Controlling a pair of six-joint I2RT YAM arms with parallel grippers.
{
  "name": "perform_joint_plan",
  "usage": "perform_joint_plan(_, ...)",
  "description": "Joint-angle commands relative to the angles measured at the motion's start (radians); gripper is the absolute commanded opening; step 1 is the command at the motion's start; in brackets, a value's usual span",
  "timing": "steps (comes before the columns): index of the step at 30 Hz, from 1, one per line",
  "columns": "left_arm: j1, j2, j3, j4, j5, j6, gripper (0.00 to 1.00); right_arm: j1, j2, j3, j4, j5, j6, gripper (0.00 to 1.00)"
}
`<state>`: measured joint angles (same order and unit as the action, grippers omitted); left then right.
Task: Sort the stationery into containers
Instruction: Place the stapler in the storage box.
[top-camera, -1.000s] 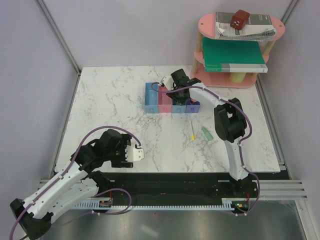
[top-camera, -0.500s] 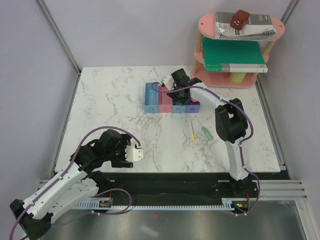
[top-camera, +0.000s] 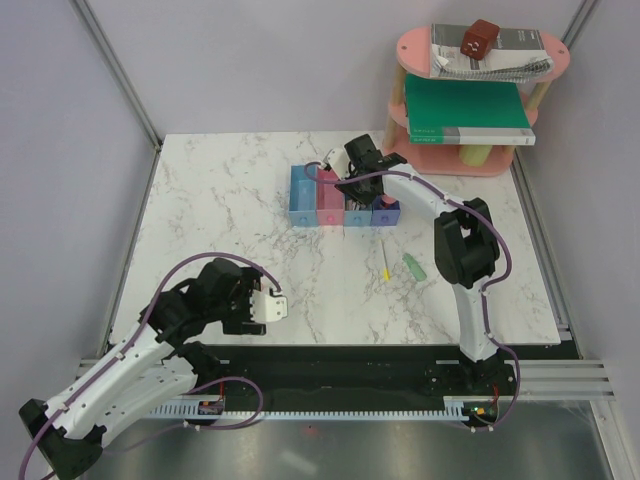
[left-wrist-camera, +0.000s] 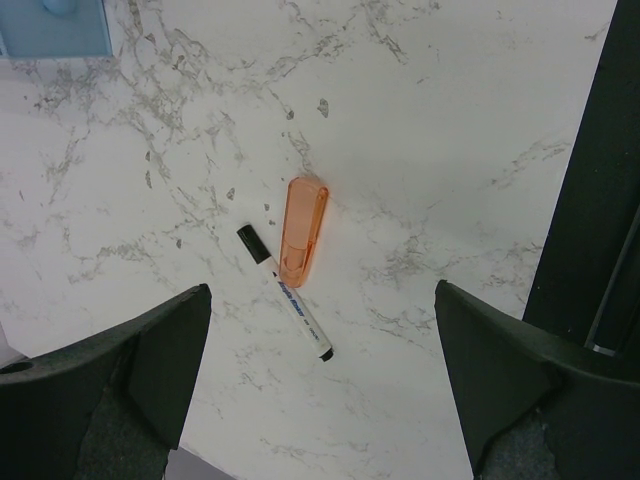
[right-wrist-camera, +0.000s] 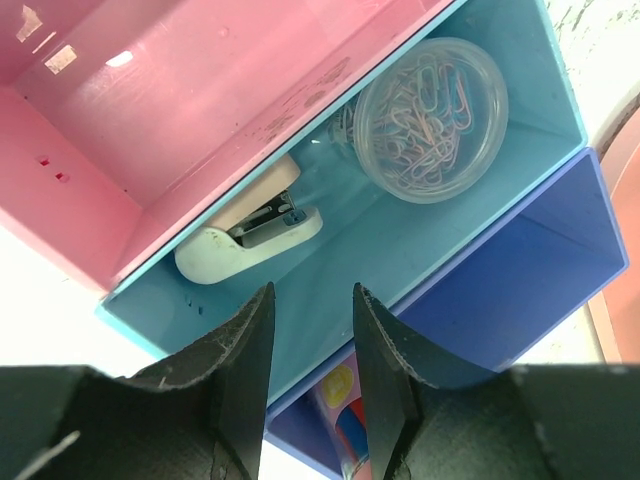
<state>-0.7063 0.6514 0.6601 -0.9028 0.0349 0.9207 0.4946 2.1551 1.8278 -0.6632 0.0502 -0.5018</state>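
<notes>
A white marble tabletop (top-camera: 220, 220) carries a joined row of four small plastic bins (top-camera: 303, 198) toward its far side: light blue, pink, light blue, dark blue. The right fingers (right-wrist-camera: 235, 380) hover just above the row, over the second light blue bin (right-wrist-camera: 440, 230). They are a narrow gap apart with nothing between them. That bin holds a round clear tub of pastel paper clips (right-wrist-camera: 430, 118) and a small white stapler (right-wrist-camera: 250, 240).

Near the front left, the left fingers (left-wrist-camera: 130, 370) are spread wide and grip nothing. On the tabletop below them lies a translucent orange stick (left-wrist-camera: 303, 230) with rounded ends. A white pen with a black cap (left-wrist-camera: 285, 292) lies slanted just beside it.

Right of centre, a thin yellow pen (top-camera: 385, 262) and a green cap-shaped piece (top-camera: 413, 266) lie near each other, not touching.
</notes>
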Motion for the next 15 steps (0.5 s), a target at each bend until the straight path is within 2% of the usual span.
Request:
perform_joint_plan(1, 0.005, -0.003, 0.050, 0.027, 0.002, 0.018, 1.00, -0.002, -0.070, 0.045, -0.027, 0.017, 0.000, 0.45)
perform_joint_plan(8, 0.007, 0.037, 0.114, 0.033, 0.003, -0.048, 1.00, 0.004, -0.175, 0.126, -0.101, -0.042, 0.011, 0.47)
perform_joint_plan(12, 0.007, 0.109, 0.179, 0.025, -0.052, -0.074, 1.00, 0.010, -0.291, 0.084, -0.157, -0.101, 0.012, 0.60)
perform_joint_plan(14, 0.007, 0.137, 0.237, 0.019, -0.078, -0.069, 1.00, 0.009, -0.361, 0.007, -0.164, -0.127, 0.012, 0.64)
perform_joint_plan(15, 0.007, 0.172, 0.257, 0.012, -0.082, -0.069, 1.00, 0.009, -0.389, -0.025, -0.167, -0.137, 0.016, 0.69)
